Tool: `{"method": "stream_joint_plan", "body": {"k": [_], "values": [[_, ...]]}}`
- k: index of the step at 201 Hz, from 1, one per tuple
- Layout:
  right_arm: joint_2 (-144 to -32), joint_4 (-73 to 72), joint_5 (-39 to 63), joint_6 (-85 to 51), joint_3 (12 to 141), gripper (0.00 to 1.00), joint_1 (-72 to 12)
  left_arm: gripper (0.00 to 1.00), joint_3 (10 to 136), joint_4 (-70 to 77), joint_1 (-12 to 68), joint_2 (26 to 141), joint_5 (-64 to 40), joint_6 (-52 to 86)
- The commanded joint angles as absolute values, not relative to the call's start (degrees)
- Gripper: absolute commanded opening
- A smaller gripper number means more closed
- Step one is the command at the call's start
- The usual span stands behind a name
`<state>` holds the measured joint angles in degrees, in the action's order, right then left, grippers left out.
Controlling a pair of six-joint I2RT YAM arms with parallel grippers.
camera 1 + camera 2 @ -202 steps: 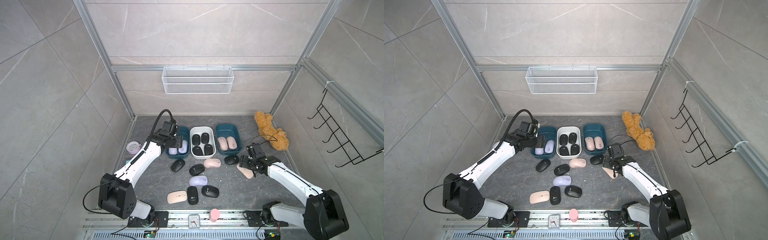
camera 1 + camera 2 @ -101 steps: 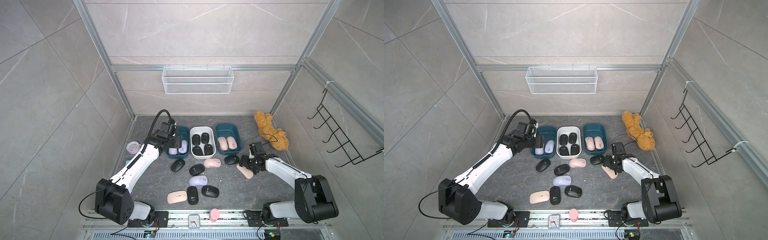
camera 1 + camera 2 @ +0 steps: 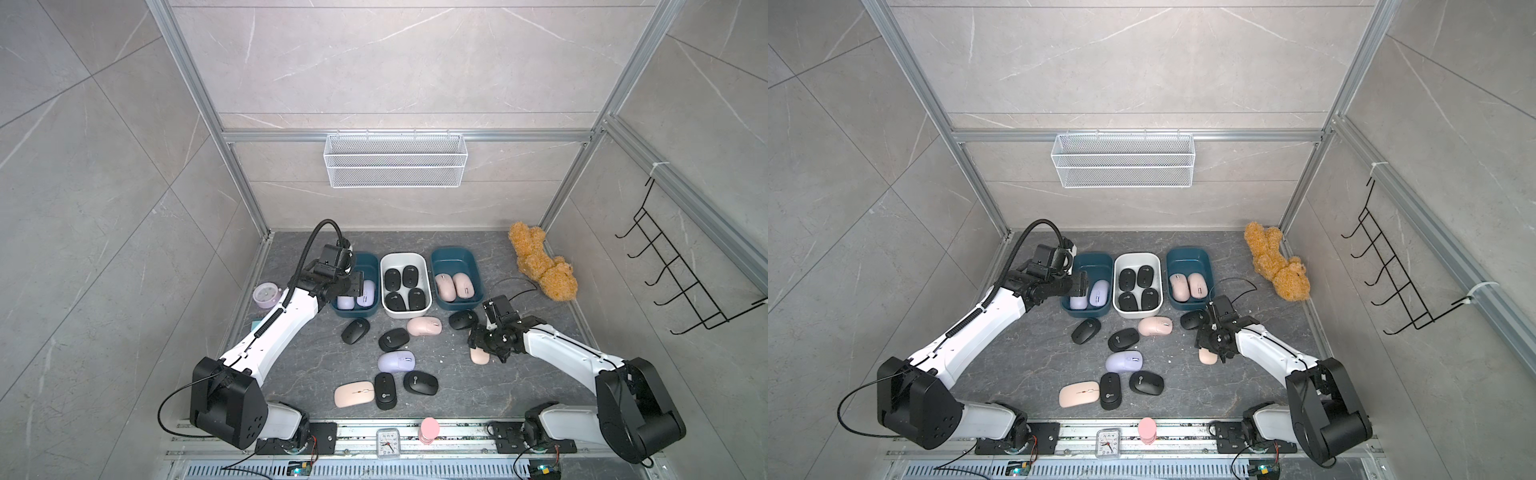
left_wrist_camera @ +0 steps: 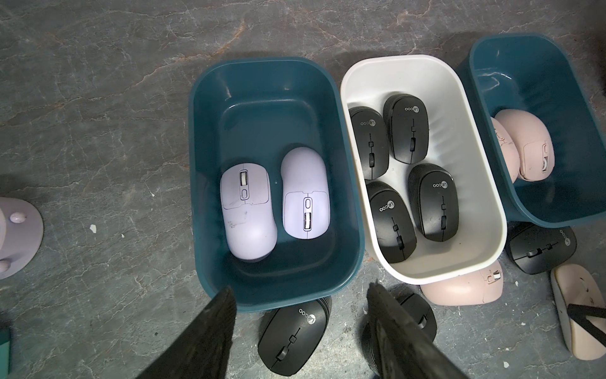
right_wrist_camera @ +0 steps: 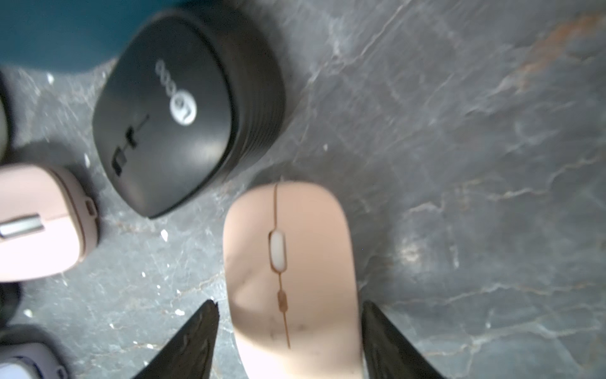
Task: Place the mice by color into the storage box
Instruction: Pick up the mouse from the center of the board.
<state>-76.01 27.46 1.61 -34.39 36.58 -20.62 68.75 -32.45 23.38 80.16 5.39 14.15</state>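
As right jaws pinch in closer than second ago, flat pink mouse (image 5: 288, 249) lies between them on bench (image 3: 457, 395), toward right edge; real squeeze or not, cannot tell. Lift into pink-mouse box (image 3: 452, 250) likely next. Left jaws apart, empty, over purple-mouse box (image 4: 205, 157).

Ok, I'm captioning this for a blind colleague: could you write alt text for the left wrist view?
Two lilac mice lie side by side in a teal bin, beside a white bin holding four black mice. The left gripper, open and empty, hangs over the teal bin's rim. A second teal bin holds pink mice.
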Motion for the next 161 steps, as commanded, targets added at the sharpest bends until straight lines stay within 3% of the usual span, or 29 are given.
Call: {"method": "stream_joint_plan", "body": {"k": [1,83,161], "values": [[-77.0,30.5,-2.5,-35.9,37.8,0.7,-22.2,0.66,68.7,-31.1,23.2,78.9,5.4,14.6],[-83.8,31.7,-10.0,-36.0,41.9,0.69,-26.4,0.66,68.6,-31.2,23.2,78.7,5.4,14.6],[-85.3,32.2,-11.1,-36.0,42.8,0.54,-27.5,0.66,68.7,-31.4,23.2,78.9,5.6,14.5]]}}
